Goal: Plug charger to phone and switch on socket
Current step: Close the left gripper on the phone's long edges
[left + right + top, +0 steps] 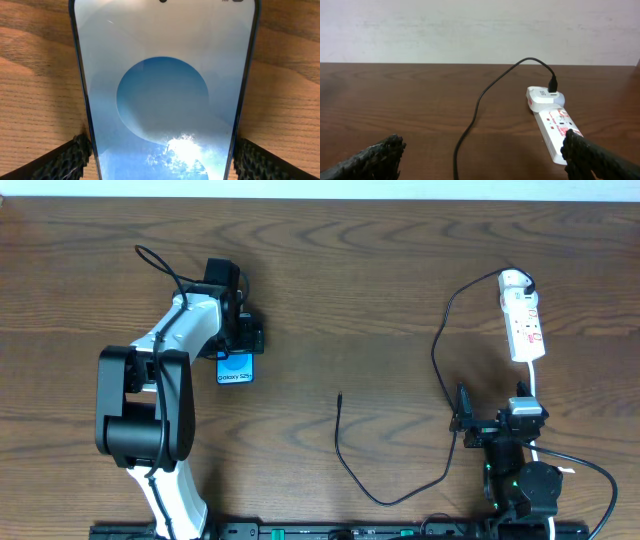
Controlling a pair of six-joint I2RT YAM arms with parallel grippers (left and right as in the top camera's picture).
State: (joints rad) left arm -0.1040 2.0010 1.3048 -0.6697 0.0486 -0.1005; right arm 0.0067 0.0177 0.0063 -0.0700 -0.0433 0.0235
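Left wrist: glossy, round-cornered rectangular phone (165,90)

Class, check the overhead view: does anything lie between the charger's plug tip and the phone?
Nothing visible does. Only bare table separates the plug tip from the phone, which the left gripper straddles.

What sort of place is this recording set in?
Probably an indoor robot test bench: a wood-grain table against a plain pale wall, a left arm and right arm mounted at one edge, with a phone and power strip on it.
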